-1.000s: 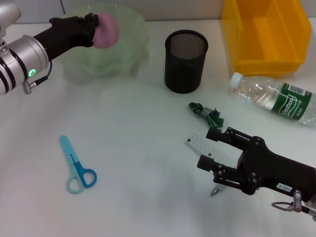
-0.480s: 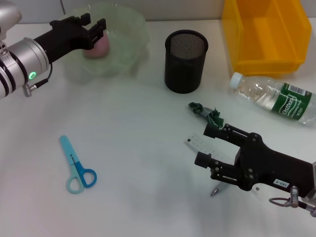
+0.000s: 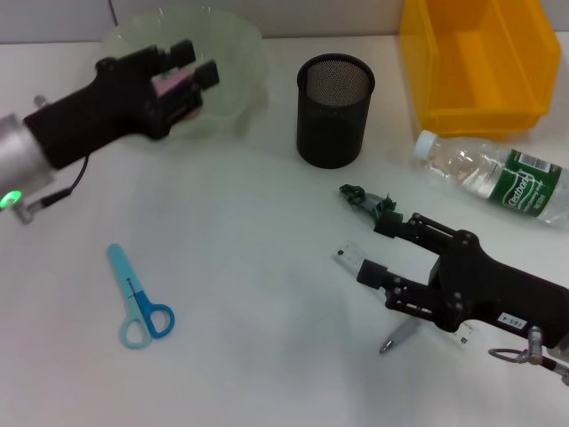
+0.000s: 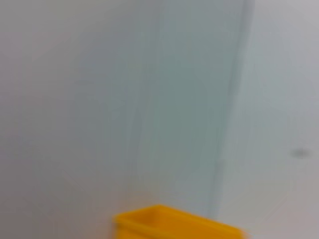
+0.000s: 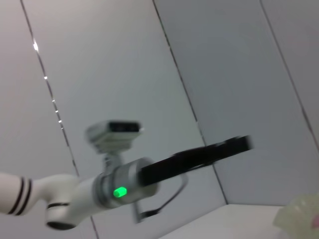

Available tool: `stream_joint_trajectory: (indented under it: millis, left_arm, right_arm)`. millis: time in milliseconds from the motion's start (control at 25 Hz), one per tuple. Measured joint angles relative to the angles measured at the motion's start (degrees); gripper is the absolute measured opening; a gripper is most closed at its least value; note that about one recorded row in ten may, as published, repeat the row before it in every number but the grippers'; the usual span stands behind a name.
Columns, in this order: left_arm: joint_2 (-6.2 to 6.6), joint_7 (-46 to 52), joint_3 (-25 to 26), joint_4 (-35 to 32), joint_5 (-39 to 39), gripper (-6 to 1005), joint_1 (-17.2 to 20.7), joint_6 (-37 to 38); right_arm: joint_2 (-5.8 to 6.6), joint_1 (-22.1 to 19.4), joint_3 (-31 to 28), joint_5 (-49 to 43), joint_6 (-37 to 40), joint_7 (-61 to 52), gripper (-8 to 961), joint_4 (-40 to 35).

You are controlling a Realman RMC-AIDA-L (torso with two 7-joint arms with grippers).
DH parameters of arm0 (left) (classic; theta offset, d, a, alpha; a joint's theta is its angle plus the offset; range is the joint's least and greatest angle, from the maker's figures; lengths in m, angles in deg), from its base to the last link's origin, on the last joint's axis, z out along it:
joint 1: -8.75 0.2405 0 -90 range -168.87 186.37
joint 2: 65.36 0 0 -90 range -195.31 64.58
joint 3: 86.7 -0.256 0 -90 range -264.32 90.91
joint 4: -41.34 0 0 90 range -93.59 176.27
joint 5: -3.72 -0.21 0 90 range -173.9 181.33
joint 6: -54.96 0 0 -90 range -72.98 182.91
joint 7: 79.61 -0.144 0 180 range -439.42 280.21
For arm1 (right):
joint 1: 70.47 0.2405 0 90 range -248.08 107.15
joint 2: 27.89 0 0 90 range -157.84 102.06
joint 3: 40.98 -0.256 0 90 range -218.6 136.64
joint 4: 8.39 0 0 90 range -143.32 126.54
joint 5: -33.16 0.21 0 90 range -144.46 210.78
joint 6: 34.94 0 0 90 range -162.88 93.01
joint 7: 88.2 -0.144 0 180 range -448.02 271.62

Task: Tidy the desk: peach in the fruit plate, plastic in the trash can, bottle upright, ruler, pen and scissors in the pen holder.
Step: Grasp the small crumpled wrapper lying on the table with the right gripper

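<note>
Pink peach (image 3: 169,84) half-hidden by left gripper (image 3: 188,69), ruler (image 3: 356,259) partly covered

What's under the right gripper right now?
Under the open right gripper lie the clear ruler, one end showing by the lower finger and the other below the gripper, and a pen poking out below. The rest of both is hidden by the gripper.

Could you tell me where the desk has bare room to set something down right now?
The widest free patch lies mid-desk, bordered by the scissors, the fruit plate, the pen holder and the right gripper. It is crowded by that gripper, where ruler, pen, plastic scrap and lying bottle cluster. The left gripper occupies the plate.
</note>
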Motion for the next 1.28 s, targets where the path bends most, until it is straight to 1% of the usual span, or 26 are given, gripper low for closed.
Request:
stream_joint_trajectory:
  millis: [80, 120, 240, 280, 320, 360, 400, 440, 480, 520, 600, 640, 680, 760, 800, 840, 960, 1000, 1080, 1160, 1200, 1240, 1280]
  left_arm:
    - [0.93, 0.9, -0.1, -1.6, -2.5, 450, 2.4, 7.1]
    - [1.53, 1.7, -0.1, -2.1, -4.0, 453, 3.1, 9.9]
    - [3.57, 5.7, -0.2, -2.5, -10.1, 462, 3.6, 17.6]
    - [4.51, 8.3, -0.1, -2.8, -14.7, 465, 3.3, 22.3]
    - [4.67, 8.9, 0.0, -2.9, -16.1, 469, 3.2, 23.5]
    - [4.67, 8.9, 0.0, -2.9, -16.1, 472, 3.2, 23.5]
    - [4.52, 9.9, 0.3, -3.2, -19.2, 475, 3.1, 25.5]
    - [4.52, 9.9, 0.3, -3.2, -19.2, 478, 3.1, 25.5]
    - [3.87, 10.8, 0.5, -3.4, -20.6, 481, 3.1, 25.7]
    - [3.87, 10.8, 0.5, -3.4, -20.6, 484, 3.1, 25.7]
    - [2.97, 10.9, 0.6, -3.7, -21.4, 490, 3.1, 25.2]
    - [2.97, 10.9, 0.6, -3.7, -21.4, 493, 3.1, 25.2]
    - [2.53, 9.6, 0.4, -3.7, -21.7, 496, 3.0, 25.1]
    - [2.48, 9.0, 0.3, -3.7, -21.8, 502, 3.0, 25.1]
    - [2.36, 7.8, 0.1, -3.7, -21.8, 505, 2.9, 25.0]
    - [2.36, 7.8, 0.1, -3.7, -21.8, 547, 2.9, 25.0]
    - [2.31, 7.5, 0.3, -3.8, -21.9, 673, 2.8, 24.3]
    - [2.30, 7.5, 0.4, -3.8, -21.9, 715, 2.7, 23.7]
    - [2.31, 7.5, 0.3, -3.8, -21.9, 749, 2.6, 23.4]
    - [2.31, 7.5, 0.2, -3.8, -22.1, 784, 2.3, 22.9]
    - [2.28, 7.4, 0.3, -3.8, -23.0, 801, 1.9, 22.6]
    - [2.28, 7.4, 0.3, -3.8, -23.0, 801, 1.9, 22.6]
    - [2.22, 7.4, 0.4, -3.8, -23.8, 801, 1.6, 22.4]
  right_arm:
    - [0.08, -0.3, -0.5, 0.3, 0.0, 0.0, 760, 0.0]
    - [0.11, -0.4, -0.8, 0.4, 0.0, -0.1, 760, 0.0]
    - [0.17, -0.7, -2.5, 0.4, 0.0, -0.2, 759, 0.0]
    - [0.23, -0.8, -3.2, 0.4, -0.2, -0.9, 759, -0.1]
    - [0.26, -0.7, -3.4, 0.4, -0.3, -1.3, 759, -0.3]
    - [0.26, -0.7, -3.4, 0.4, -0.3, -1.3, 759, -0.3]
    - [0.31, -0.6, -3.5, 0.4, -1.1, -2.6, 759, -0.9]
    - [0.31, -0.6, -3.5, 0.4, -1.1, -2.6, 759, -0.9]
    - [0.35, -0.4, -3.6, 0.4, -1.9, -3.6, 759, -1.4]
    - [0.35, -0.4, -3.6, 0.4, -1.9, -3.6, 759, -1.4]
    - [0.40, -0.4, -3.6, 0.4, -2.9, -4.1, 760, -2.0]
    - [0.40, -0.4, -3.6, 0.4, -2.9, -4.1, 760, -2.0]
    - [0.40, -0.4, -3.6, 0.4, -3.2, -4.3, 760, -2.2]
    - [0.41, -0.4, -3.7, 0.4, -4.0, -5.3, 760, -2.8]
    - [0.40, -0.2, -3.6, 0.3, -5.7, -9.1, 760, -4.3]
    - [0.40, -0.2, -3.6, 0.3, -5.7, -9.1, 760, -4.3]
    - [0.40, -0.1, -3.4, 0.0, -7.8, -14.2, 760, -6.8]
    - [0.40, -0.4, -3.8, 0.1, -8.2, -15.8, 760, -8.5]
    - [0.40, -0.5, -4.0, 0.1, -8.4, -16.7, 760, -9.3]
    - [0.40, -0.6, -4.3, -0.3, -9.6, -20.9, 760, -12.6]
    - [0.47, -0.5, -4.4, -2.6, -11.6, -27.0, 759, -17.0]
    - [0.47, -0.5, -4.4, -2.6, -11.6, -27.0, 759, -17.0]
    - [0.52, -0.2, -4.4, -6.6, -12.8, -33.5, 759, -22.4]
